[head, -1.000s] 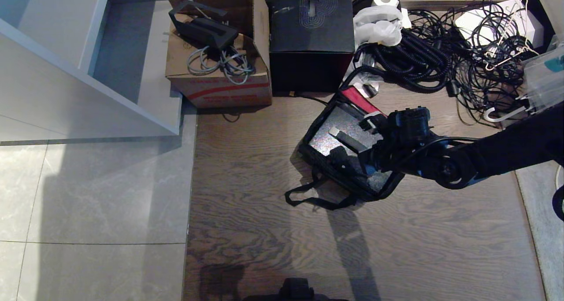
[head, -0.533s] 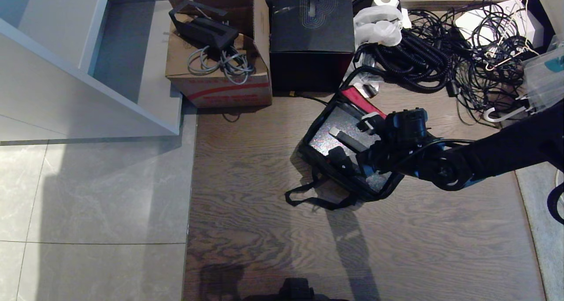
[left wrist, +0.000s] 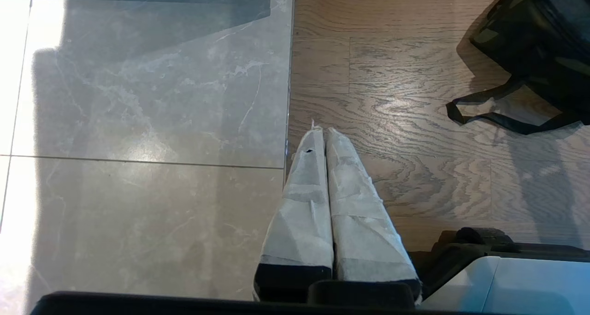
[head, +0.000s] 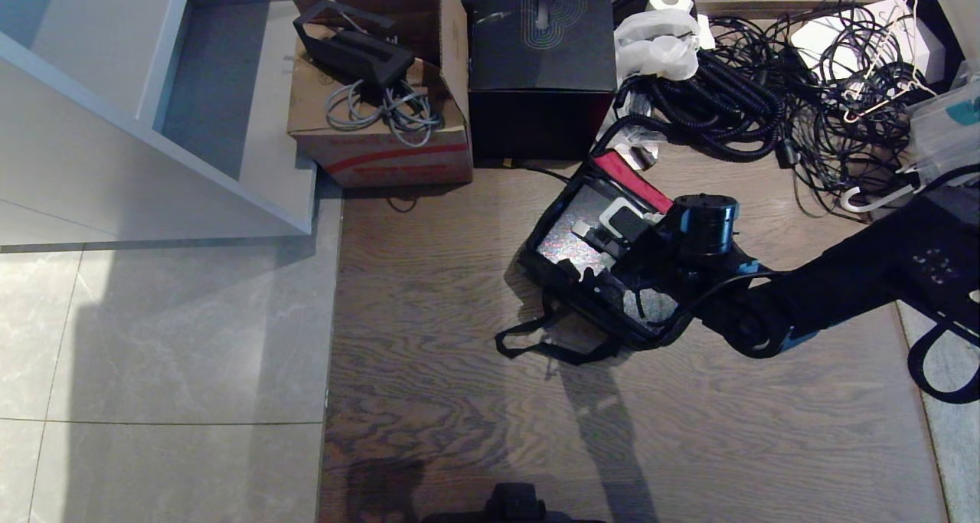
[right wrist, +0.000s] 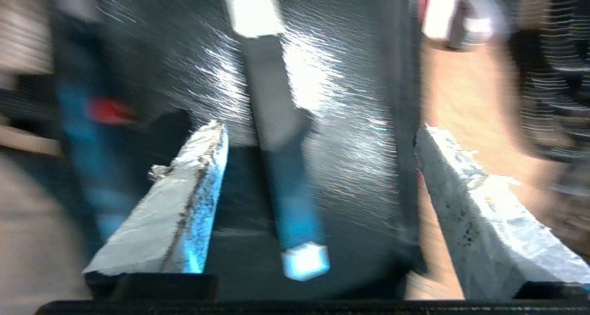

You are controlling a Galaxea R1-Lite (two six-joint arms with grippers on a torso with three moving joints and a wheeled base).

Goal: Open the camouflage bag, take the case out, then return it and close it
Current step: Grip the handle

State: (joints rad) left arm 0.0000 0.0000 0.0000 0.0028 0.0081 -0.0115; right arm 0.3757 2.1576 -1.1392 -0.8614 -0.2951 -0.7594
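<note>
The camouflage bag (head: pixel 545 228) lies open on the wooden floor, its red-lined lid (head: pixel 632 177) folded back. Its dark side also shows in the left wrist view (left wrist: pixel 544 24). The glittery black case (head: pixel 559 249) sits inside it. My right gripper (head: pixel 601 243) hangs just above the case, open. In the right wrist view the right gripper (right wrist: pixel 319 128) has its taped fingers (right wrist: pixel 198 186) on either side of the case's strap handle (right wrist: pixel 272 112), not touching it. My left gripper (left wrist: pixel 320 130) is parked high over the floor, shut and empty.
A brown cardboard box (head: pixel 379 129) and a larger black box with a swirl emblem (head: pixel 542 63) stand behind the bag. A tangle of black cables (head: pixel 766 94) fills the back right. A white shelf unit (head: pixel 153 125) stands at the left. The bag's strap loop (head: pixel 536 347) trails toward me.
My right gripper has gone from shut to open over the strap handle, and its wrist has rolled. The case and bag have stayed put. The left arm has not moved.
</note>
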